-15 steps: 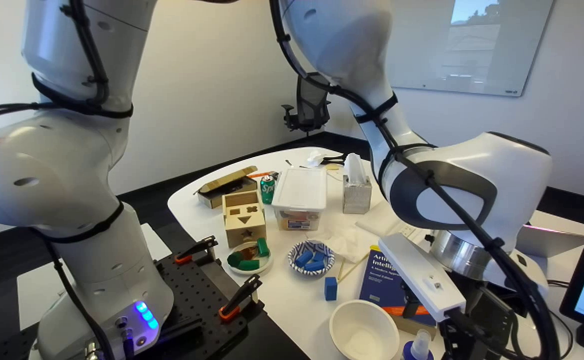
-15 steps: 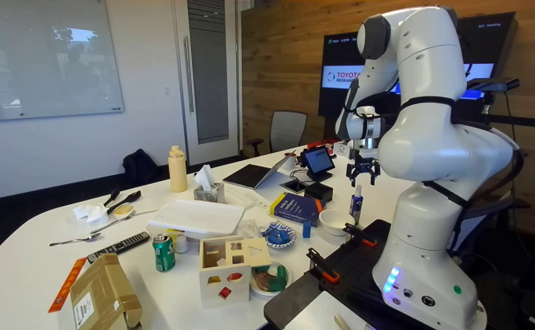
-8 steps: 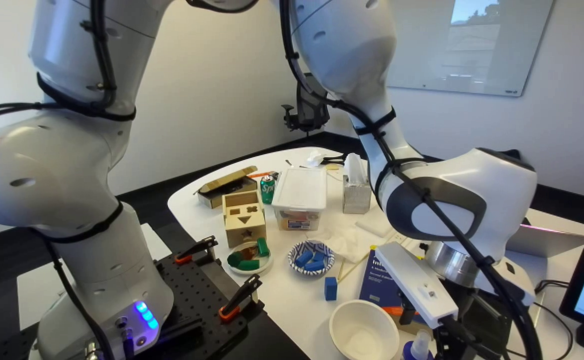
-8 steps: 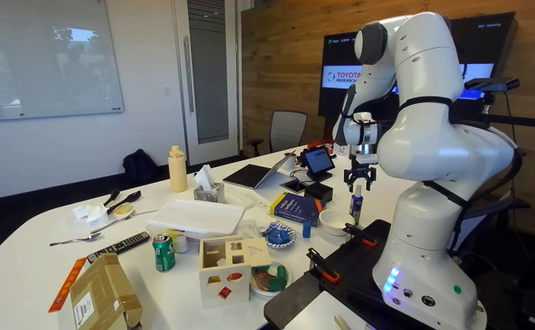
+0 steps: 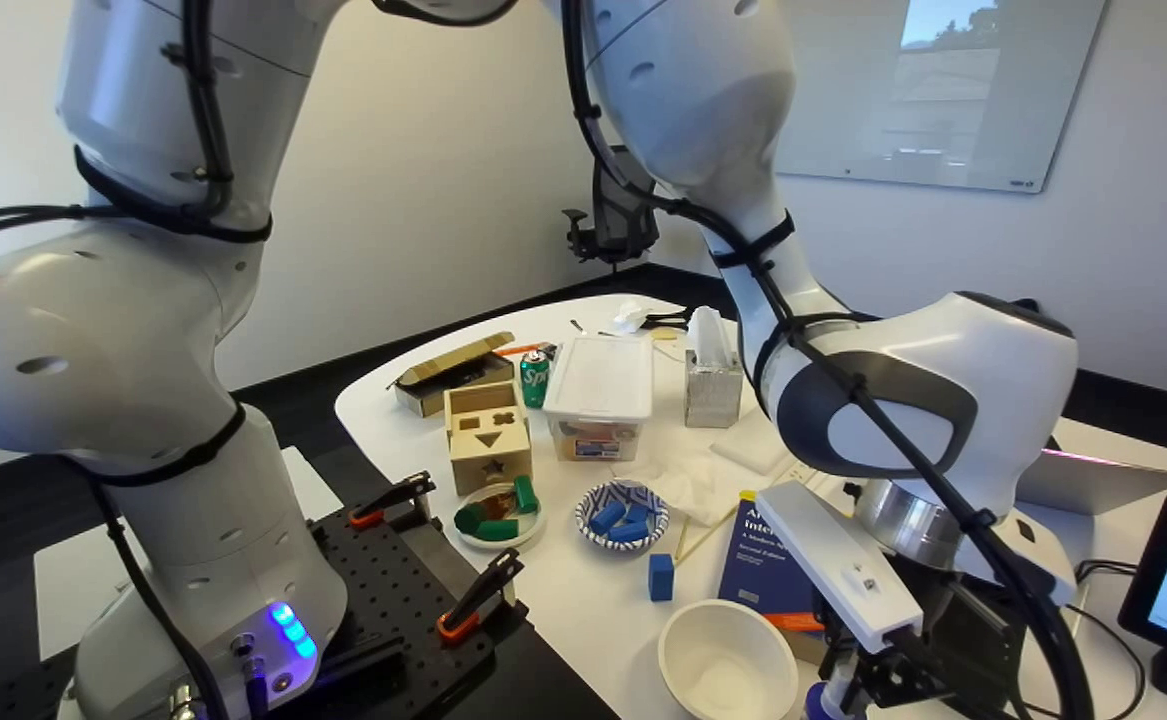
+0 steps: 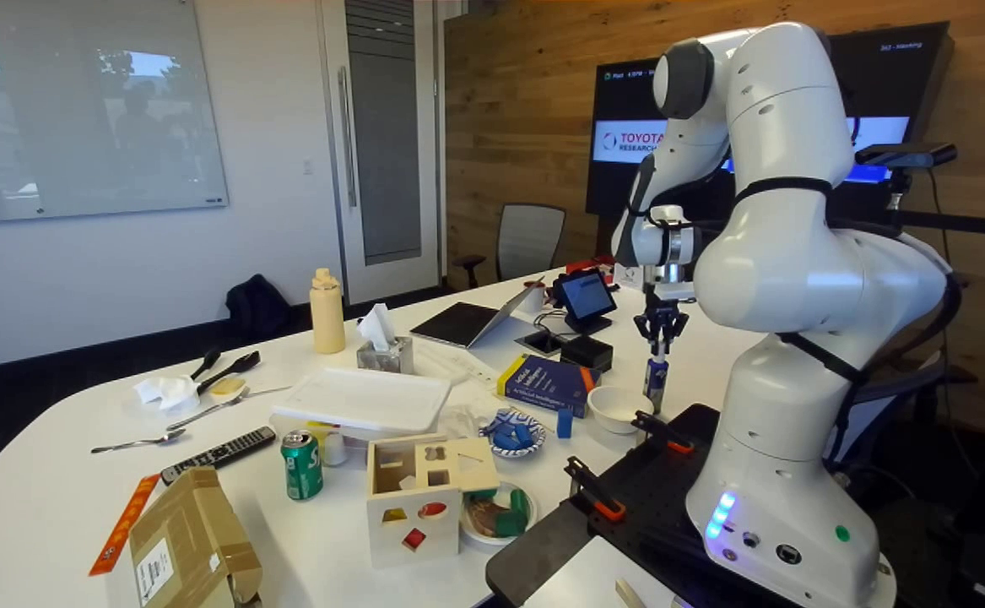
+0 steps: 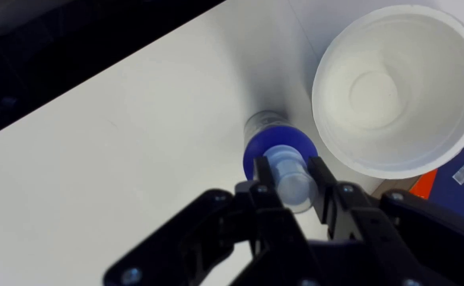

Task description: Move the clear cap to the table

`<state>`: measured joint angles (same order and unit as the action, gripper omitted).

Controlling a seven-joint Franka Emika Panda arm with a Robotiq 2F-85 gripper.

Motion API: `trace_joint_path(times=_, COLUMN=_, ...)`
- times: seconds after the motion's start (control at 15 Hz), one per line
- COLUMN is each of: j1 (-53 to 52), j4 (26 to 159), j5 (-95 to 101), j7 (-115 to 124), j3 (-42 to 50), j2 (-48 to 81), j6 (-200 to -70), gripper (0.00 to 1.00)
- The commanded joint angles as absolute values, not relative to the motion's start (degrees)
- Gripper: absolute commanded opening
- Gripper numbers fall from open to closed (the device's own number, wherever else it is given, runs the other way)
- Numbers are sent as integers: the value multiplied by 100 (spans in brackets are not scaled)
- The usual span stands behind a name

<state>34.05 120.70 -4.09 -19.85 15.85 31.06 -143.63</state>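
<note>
So the claw (image 7: 288, 165) is pinching the clear cap (image 7: 292, 186) from both sides, long axis pointing pretty much up off the bottle (image 6: 655, 386).

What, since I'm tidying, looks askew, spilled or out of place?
The lid of the wooden box looks askew, partway off and overhanging one side. One blue block looks stray, standing on the table outside the patterned bowl of blue pieces. No spill shows.

In an exterior view I look down from close beside the arm (image 5: 703, 110), whiteboard (image 5: 943, 110) at upper right; in an exterior view I face the wooden wall (image 6: 513, 127) from farther off, across the desk (image 6: 45, 481). The wrist view peers down, close over the bottle (image 7: 263, 137). All three catch the bowl (image 7: 375, 99).
</note>
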Motion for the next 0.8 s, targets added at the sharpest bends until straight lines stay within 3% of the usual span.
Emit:
trace_joint_path(times=0.0, j1=3450, j4=12035, j5=-426, j7=-1862, j3=1557, j2=3036, j6=-14320, gripper=6)
trace_joint_path(times=0.73, j1=3304, j4=11797, j5=-247, j7=-1599, j3=1685, j2=2783, j6=-13429, gripper=7)
